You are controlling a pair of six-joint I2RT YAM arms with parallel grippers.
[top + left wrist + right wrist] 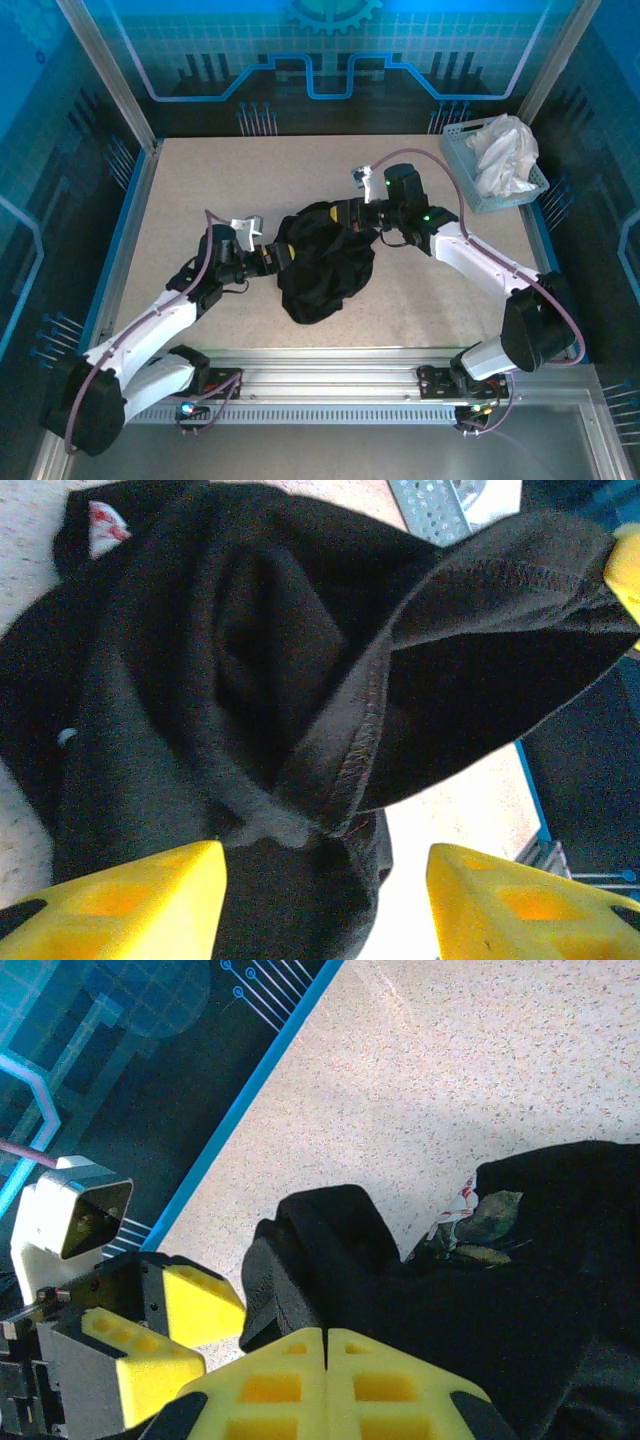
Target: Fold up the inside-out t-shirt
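Crumpled black t-shirt (pixel 325 265), table (pixel 440 290) centre

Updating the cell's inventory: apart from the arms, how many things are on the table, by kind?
Garments: 2, the black t-shirt and the white cloth
Containers: 1, the basket that holds the white cloth
Total: 3

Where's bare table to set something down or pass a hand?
Free: far-left table between left rail and shirt; back strip beyond shirt; near-right patch between shirt and right arm. Crowded: centre, left end effector and right end effector at the shirt; basket in far-right corner.
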